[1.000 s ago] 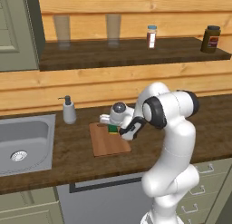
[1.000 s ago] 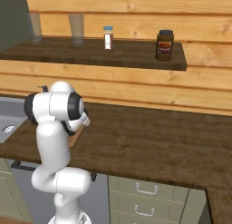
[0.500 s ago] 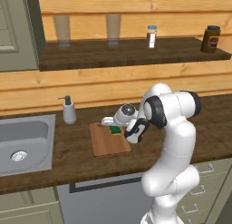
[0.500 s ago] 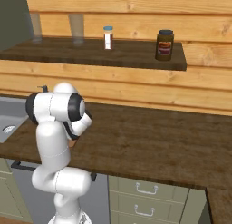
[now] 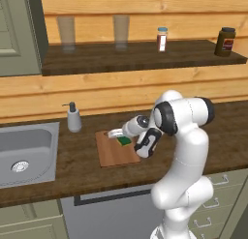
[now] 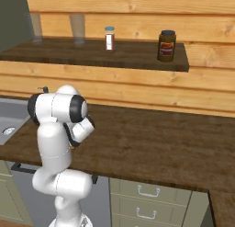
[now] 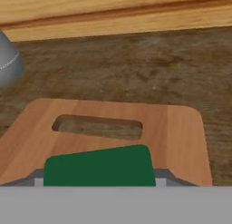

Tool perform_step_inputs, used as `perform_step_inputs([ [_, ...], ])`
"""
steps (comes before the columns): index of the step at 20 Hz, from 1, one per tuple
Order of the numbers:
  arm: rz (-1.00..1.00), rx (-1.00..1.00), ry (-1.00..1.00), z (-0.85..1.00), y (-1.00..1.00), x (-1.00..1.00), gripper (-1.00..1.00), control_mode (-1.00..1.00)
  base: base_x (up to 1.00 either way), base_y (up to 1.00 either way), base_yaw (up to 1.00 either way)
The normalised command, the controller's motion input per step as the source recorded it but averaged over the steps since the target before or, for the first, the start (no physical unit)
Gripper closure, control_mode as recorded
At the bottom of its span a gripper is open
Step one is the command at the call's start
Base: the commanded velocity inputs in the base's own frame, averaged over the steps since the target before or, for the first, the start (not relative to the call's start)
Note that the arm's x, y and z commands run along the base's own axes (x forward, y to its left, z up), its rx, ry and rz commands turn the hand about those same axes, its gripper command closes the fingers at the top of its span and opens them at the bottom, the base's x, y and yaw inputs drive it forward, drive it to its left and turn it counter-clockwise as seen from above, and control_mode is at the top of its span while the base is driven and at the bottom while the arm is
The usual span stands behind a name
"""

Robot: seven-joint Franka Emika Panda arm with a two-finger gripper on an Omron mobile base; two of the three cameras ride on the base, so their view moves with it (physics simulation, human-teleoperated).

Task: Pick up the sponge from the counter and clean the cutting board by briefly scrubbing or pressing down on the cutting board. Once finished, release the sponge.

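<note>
Pincer [image 5: 122, 138]: clamped on the sponge, low over the board.
Sponge [image 7: 100, 166]: green top up, held between the fingers, above the cutting board just short of its slot handle.
Cutting board [image 5: 112, 153]: flat on the counter [image 5: 72, 160], right of the sink [image 5: 29, 153].
Soap bottle [image 5: 73, 118]: upright behind the board's left corner.
Shelf [image 5: 140, 54]: against the wall, holding two glasses and two jars.

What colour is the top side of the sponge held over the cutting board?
Dark green. The sponge shows it best in the hand view.
</note>
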Motion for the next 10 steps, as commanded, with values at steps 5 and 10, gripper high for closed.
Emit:
perform_step_inputs([
  [5,0.15,-0.13,0.0,0.0,0.83,0.0,1.0,-1.0,0.0,0.0,0.0],
  [10,0.14,-0.09,0.0,0.0,0.84,-0.05,1.0,-1.0,0.0,0.0,0.0],
])
